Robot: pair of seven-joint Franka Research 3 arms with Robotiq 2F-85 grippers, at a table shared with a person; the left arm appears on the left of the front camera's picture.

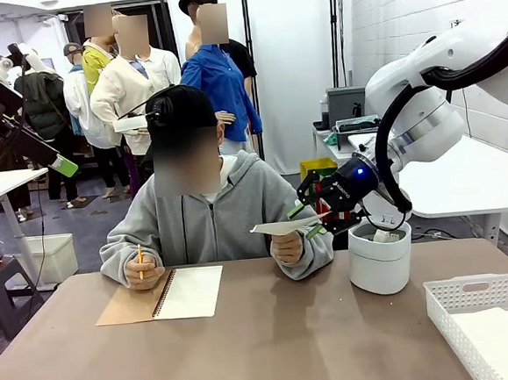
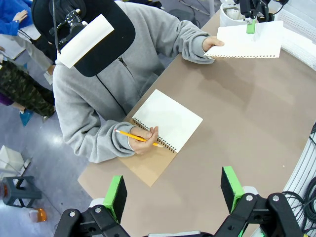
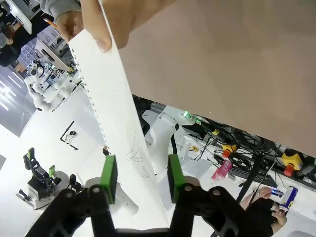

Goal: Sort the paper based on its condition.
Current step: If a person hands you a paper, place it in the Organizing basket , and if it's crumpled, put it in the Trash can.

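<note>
A person's hand (image 1: 287, 247) holds out a flat white sheet of paper (image 1: 279, 228) above the table's far side. My right gripper (image 1: 314, 229) straddles the sheet's right edge, its green pads still apart on either side. In the right wrist view the sheet (image 3: 113, 103) runs down between the two fingers of the right gripper (image 3: 140, 177), and the left wrist view shows the same sheet (image 2: 244, 42) in the hand. My left gripper (image 2: 173, 195) hangs high over the table's left side, open and holding nothing. A crumpled wad (image 1: 385, 235) lies in the white round bin (image 1: 381, 272).
An open spiral notebook (image 1: 187, 292) lies in front of the person, whose other hand (image 1: 142, 271) holds a pencil beside it. A white lattice basket (image 1: 456, 302) with flat sheets in it stands at the near right corner. The person sits close at the far edge.
</note>
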